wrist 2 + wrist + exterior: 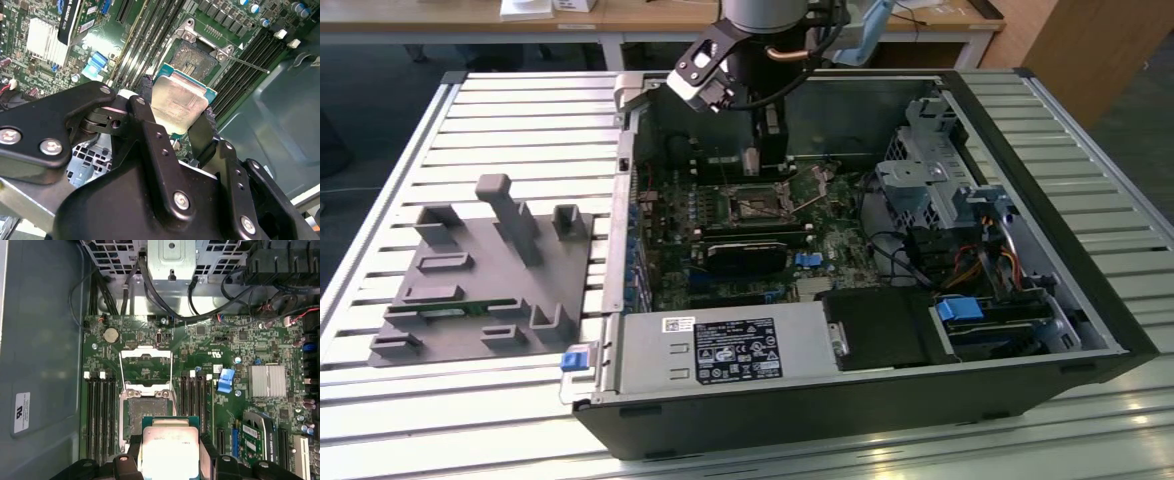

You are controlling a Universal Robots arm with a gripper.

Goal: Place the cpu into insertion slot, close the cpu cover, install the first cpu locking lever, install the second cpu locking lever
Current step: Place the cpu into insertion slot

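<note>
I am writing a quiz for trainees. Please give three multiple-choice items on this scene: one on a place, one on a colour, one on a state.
1. Where is the cpu? A) held in the gripper B) seated in the insertion slot C) in a person's hand
2. Its top is: A) black B) silvery-beige C) red
3. The cpu cover is: A) shut B) missing C) swung open
Answers: 1A, the gripper clamps its edges; 2B, pale metal shows in both wrist views; 3C, the insertion slot lies bare.
</note>
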